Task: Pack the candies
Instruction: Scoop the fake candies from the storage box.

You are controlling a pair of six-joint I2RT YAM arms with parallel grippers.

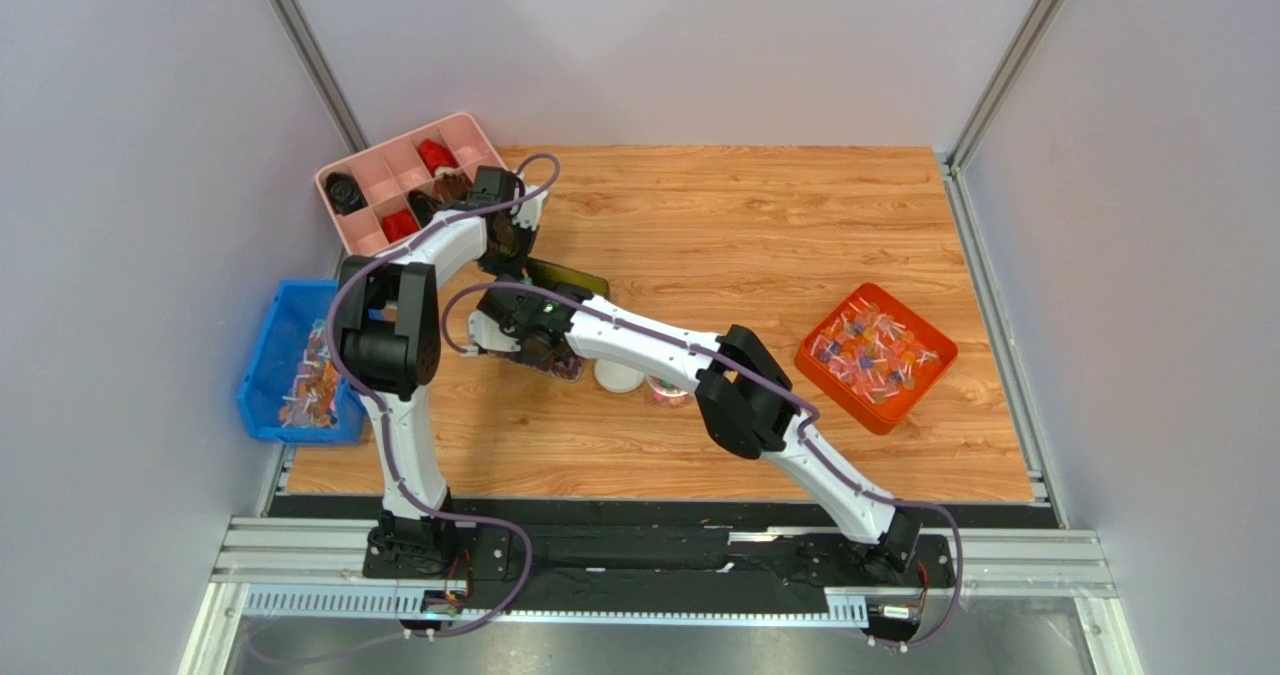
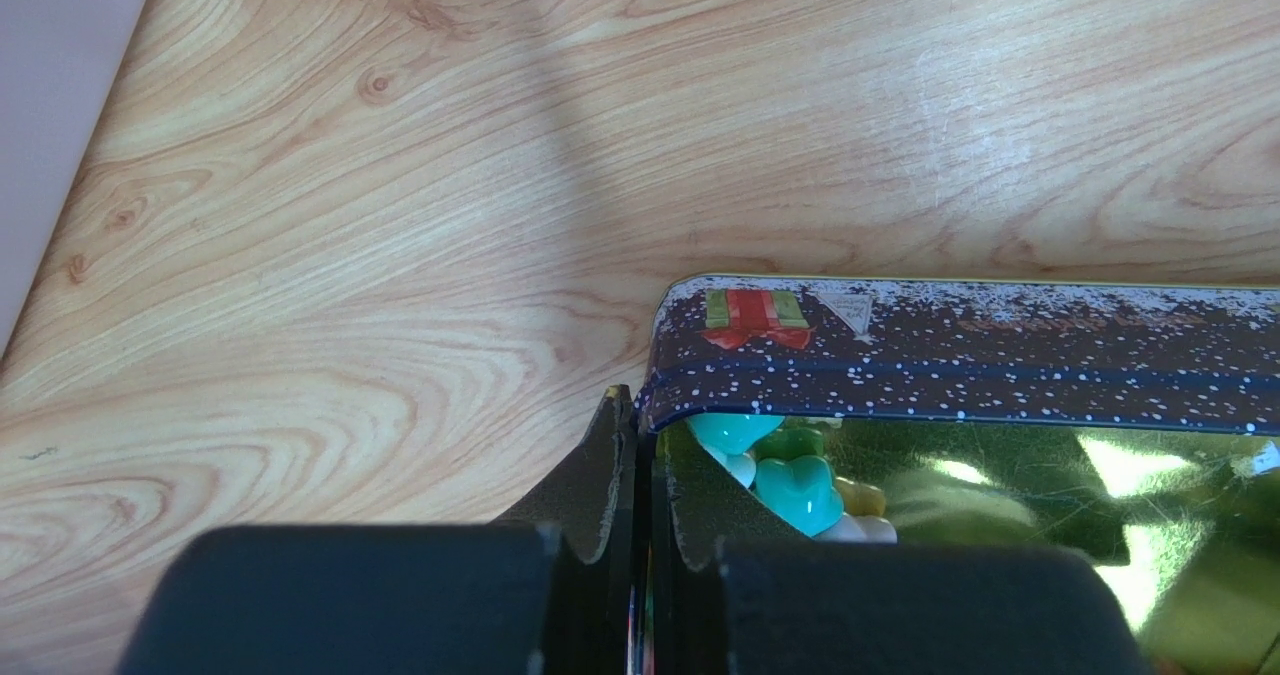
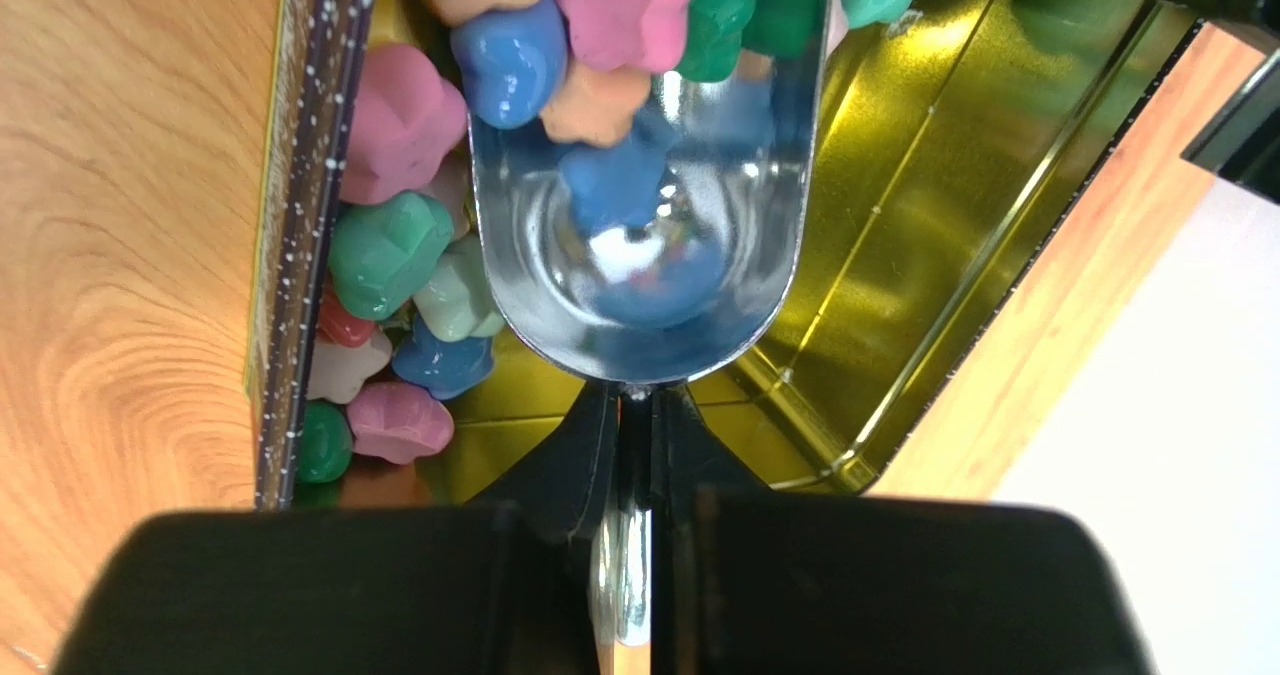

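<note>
A dark blue tin (image 2: 977, 353) with white dots and a gold inside holds the candies (image 3: 398, 248), small pastel sweets in pink, green, blue and orange, heaped against one wall. My left gripper (image 2: 639, 405) is shut on the tin's wall at a corner, with teal, green and yellow candies (image 2: 796, 491) just inside. My right gripper (image 3: 634, 405) is shut on the handle of a shiny metal scoop (image 3: 646, 255). The scoop's bowl lies in the tin, with candies at its far end. In the top view both grippers (image 1: 511, 248) (image 1: 534, 338) meet at the tin (image 1: 579, 278), left of centre.
A small white cup and a clear cup of colourful candies stand just right of the tin under the right forearm. A pink divided tray (image 1: 361, 177) is at the back left. A blue bin (image 1: 278, 368) of wrapped sweets is at the left edge, an orange bin (image 1: 819, 357) of them at the right.
</note>
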